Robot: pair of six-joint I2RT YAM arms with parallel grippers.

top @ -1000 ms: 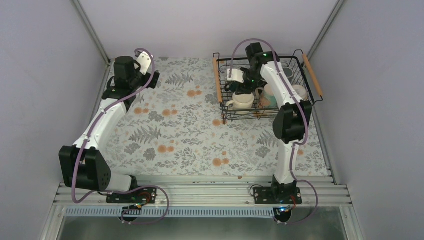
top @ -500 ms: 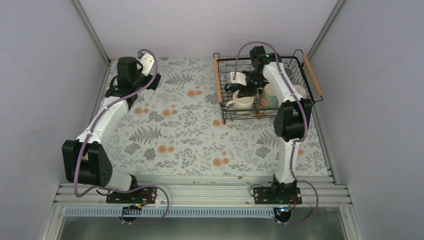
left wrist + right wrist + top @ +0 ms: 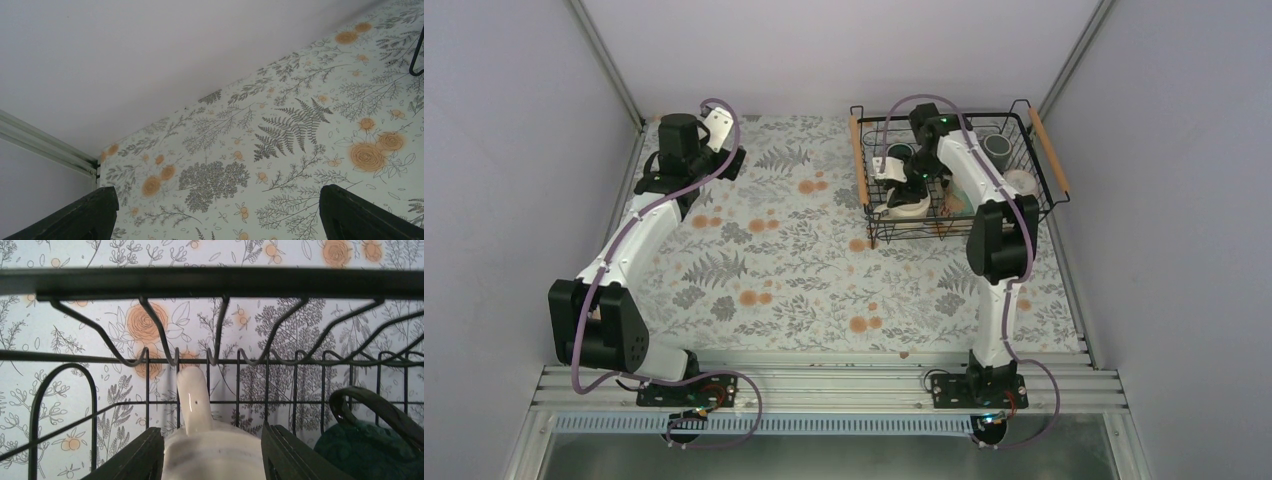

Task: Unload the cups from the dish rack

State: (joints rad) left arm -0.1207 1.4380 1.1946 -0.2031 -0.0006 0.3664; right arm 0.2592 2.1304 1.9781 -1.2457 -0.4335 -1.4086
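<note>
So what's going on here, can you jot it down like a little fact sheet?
Place: dish rack at far right of the table
Right gripper: inside the rack, fingers flanking the cream mug; grip unclear
Neighbour: dark green mug beside it
Left gripper: open, empty, above the floral table

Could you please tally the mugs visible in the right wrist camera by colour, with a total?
cream mug: 1
dark green mug: 1
Total: 2
</note>
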